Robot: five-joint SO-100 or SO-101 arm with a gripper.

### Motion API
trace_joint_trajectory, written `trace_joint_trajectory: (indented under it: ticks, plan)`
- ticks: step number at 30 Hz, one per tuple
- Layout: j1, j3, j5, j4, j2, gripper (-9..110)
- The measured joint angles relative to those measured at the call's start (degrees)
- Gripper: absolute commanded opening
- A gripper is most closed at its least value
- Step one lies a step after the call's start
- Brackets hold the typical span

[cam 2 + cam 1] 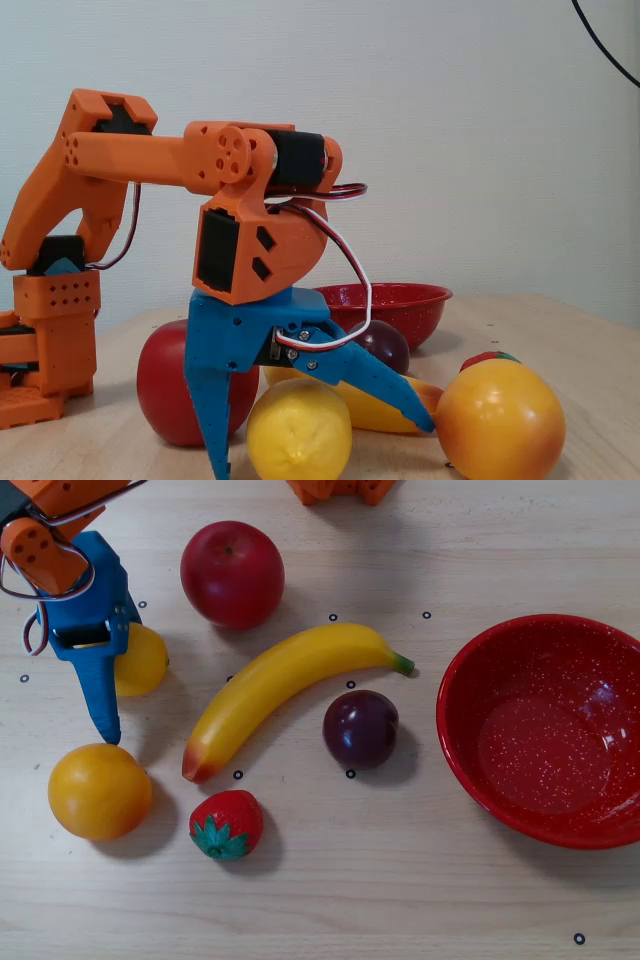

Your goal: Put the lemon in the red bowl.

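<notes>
The lemon (145, 662) is small and bright yellow and lies at the left of the table, partly under the blue gripper body in the overhead view. In the fixed view the lemon (298, 432) rests on the table between the two blue fingers. My gripper (95, 695) is open: one finger points straight down beside the lemon, the other slants out over it toward the yellow-orange fruit, as the fixed view shows (325, 448). Nothing is gripped. The red speckled bowl (470, 770) stands empty at the far right, and its rim shows behind the arm in the fixed view (400, 292).
A red apple (232, 574), a banana (280, 685), a dark plum (361, 729) and a strawberry lie between the lemon and the bowl, and a larger yellow-orange fruit lies below the lemon in the overhead view. The orange arm base (50, 340) stands at the table's back.
</notes>
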Motion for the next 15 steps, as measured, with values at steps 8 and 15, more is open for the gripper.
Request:
trace_joint_trajectory:
  ticks: [8, 15]
  plan:
    - [0.00, 0.00, 0.00, 0.00, 0.00, 58]
    - [0.00, 0.00, 0.00, 0.00, 0.00, 56]
